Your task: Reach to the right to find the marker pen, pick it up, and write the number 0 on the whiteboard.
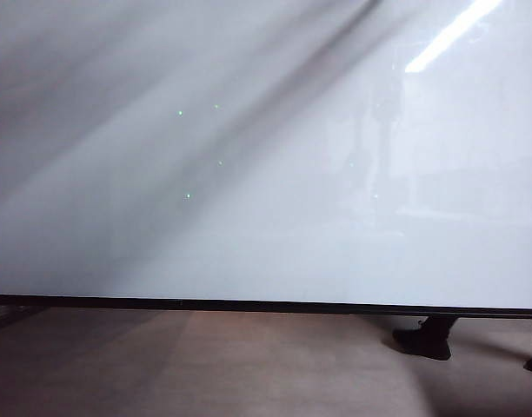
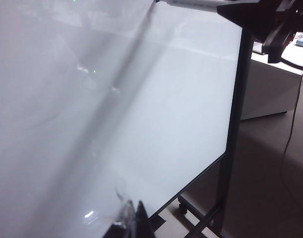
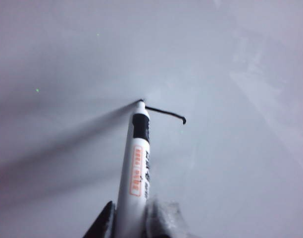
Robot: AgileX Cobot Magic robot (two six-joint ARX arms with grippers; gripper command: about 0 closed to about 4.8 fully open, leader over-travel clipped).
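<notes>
The whiteboard [image 1: 249,174] fills the exterior view, and neither gripper shows there. In the right wrist view my right gripper [image 3: 129,220] is shut on the marker pen [image 3: 136,163], a white barrel with a black collar and an orange label. The pen's tip touches the whiteboard [image 3: 230,59]. From the tip runs a short black stroke [image 3: 166,113], hooked at its far end. A number 0 is not in view. The left wrist view shows my left gripper [image 2: 133,218] close to the whiteboard [image 2: 156,109] with its fingertips together and nothing between them. The marker pen [image 2: 191,4] shows at that frame's edge.
A thin black edge [image 1: 249,304] bounds the board at the bottom, with brown floor [image 1: 205,365] below. A person's dark shoe [image 1: 425,339] stands behind the board at the right. The board's black stand post [image 2: 235,124], a white table [image 2: 270,84] and a hanging cable [image 2: 292,124] lie beyond it.
</notes>
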